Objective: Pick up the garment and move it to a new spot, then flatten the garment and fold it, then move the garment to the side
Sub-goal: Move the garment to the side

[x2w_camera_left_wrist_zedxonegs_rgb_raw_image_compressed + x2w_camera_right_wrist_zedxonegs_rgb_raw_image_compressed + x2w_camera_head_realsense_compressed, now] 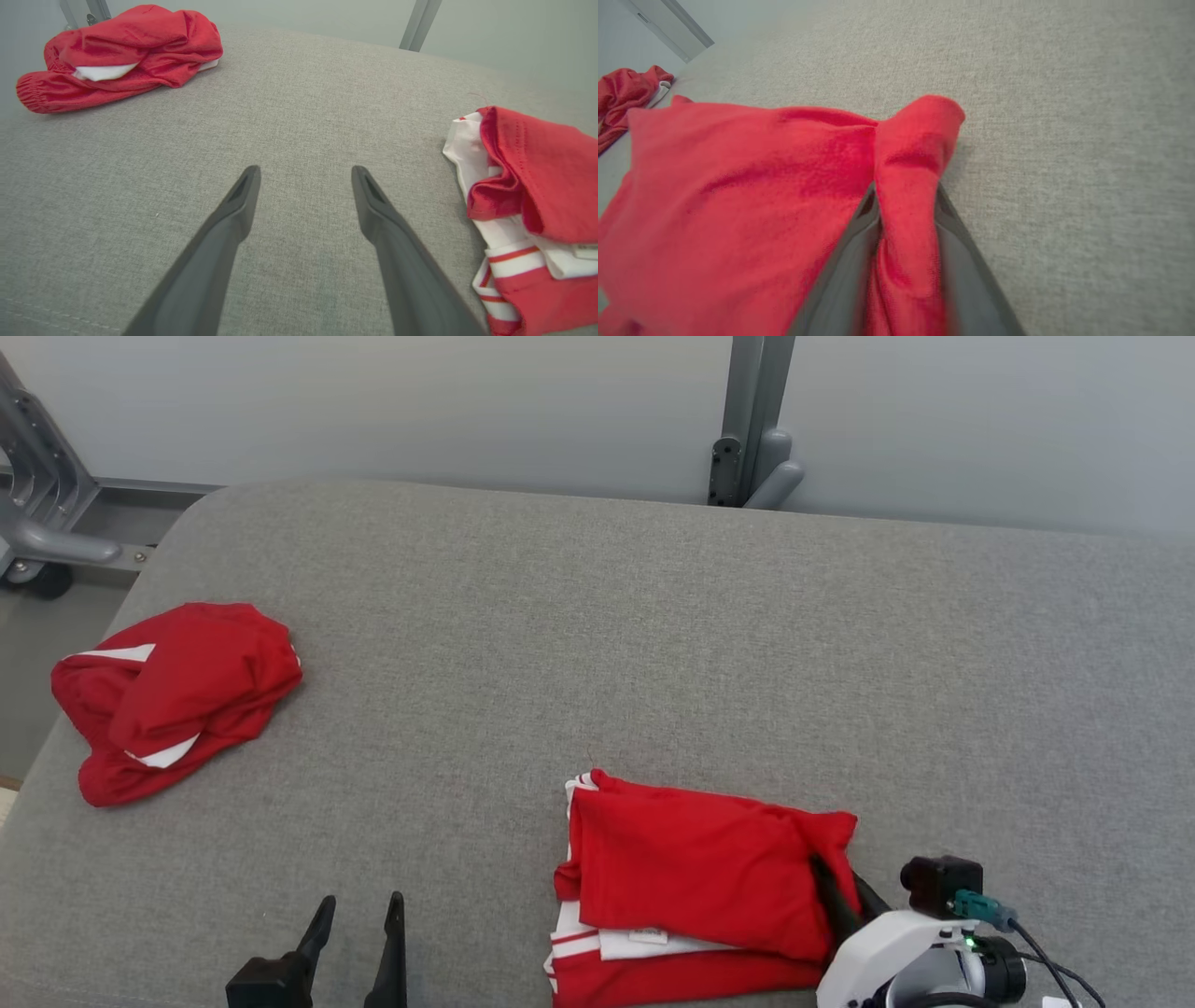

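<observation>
The folded red garment with white stripes (691,887) lies at the front middle of the grey surface (653,644); it also appears as the garment (532,196) at the right of the left wrist view. My right gripper (840,887) pinches its right edge, and the red cloth (906,196) bunches up between the two dark fingers. To the garment's left my left gripper (359,919) rests open above bare fabric, its fingers (243,196) spread and holding nothing.
A second red garment (168,695) lies crumpled near the far left edge of the surface, and it is the same crumpled garment (121,56) at the top left of the left wrist view. A grey metal post (752,420) stands behind the back edge. Another metal frame (37,513) sits at the left.
</observation>
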Controlling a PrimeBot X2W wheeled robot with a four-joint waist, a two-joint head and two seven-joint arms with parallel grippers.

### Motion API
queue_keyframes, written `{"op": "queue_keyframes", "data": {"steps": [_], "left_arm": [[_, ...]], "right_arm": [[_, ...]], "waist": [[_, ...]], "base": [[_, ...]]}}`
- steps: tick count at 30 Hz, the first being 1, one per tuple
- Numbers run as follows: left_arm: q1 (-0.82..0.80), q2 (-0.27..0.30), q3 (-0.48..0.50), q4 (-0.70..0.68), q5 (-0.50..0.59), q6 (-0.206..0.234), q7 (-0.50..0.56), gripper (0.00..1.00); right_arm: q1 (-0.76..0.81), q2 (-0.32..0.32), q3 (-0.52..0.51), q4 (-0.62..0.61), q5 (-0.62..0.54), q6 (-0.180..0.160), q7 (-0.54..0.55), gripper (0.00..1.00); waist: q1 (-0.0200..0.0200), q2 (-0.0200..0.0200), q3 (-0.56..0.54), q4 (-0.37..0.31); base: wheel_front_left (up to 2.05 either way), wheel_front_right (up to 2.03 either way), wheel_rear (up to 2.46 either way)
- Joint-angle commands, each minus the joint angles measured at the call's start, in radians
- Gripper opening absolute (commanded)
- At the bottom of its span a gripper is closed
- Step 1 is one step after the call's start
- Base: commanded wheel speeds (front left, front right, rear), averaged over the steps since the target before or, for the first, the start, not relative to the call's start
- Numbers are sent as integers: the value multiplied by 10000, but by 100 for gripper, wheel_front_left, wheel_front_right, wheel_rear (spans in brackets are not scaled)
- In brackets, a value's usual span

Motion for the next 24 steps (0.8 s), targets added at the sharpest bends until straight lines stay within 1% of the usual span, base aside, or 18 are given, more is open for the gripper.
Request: {"op": "queue_keyframes", "data": {"steps": [1,5,9,10,17,21,24], "left_arm": [[-120,22,-12,-50,-22,-41,4,100],[-44,24,-15,-133,-76,-33,2,100],[50,24,-59,-246,-188,-47,3,100],[50,24,-59,-246,-188,-47,3,100],[-304,22,-370,-435,-310,-73,3,100],[-390,25,-500,-515,-337,-80,3,100],[-528,25,-580,-546,-311,-90,3,100]], "right_arm": [[-142,-53,-224,-89,-179,-3,3,0],[-161,-54,-754,-298,-599,-9,3,0],[-34,-49,-1122,-435,-953,-9,3,0],[-34,-49,-1122,-435,-953,-9,3,0],[-32,-43,-1608,-556,-1477,-9,3,0],[-109,-40,-1569,-565,-1526,-8,3,0],[-147,-38,-1422,-575,-1489,-8,3,0]], "waist": [[0,0,4,-193],[0,0,-139,-896],[0,0,-300,-2025],[0,0,-300,-2025],[0,0,-325,-4138],[0,0,-255,-5216],[0,0,-132,-5798]], "base": [[0,0,0],[0,0,0],[0,0,0],[0,0,0],[0,0,0],[0,0,0],[0,0,0]]}}
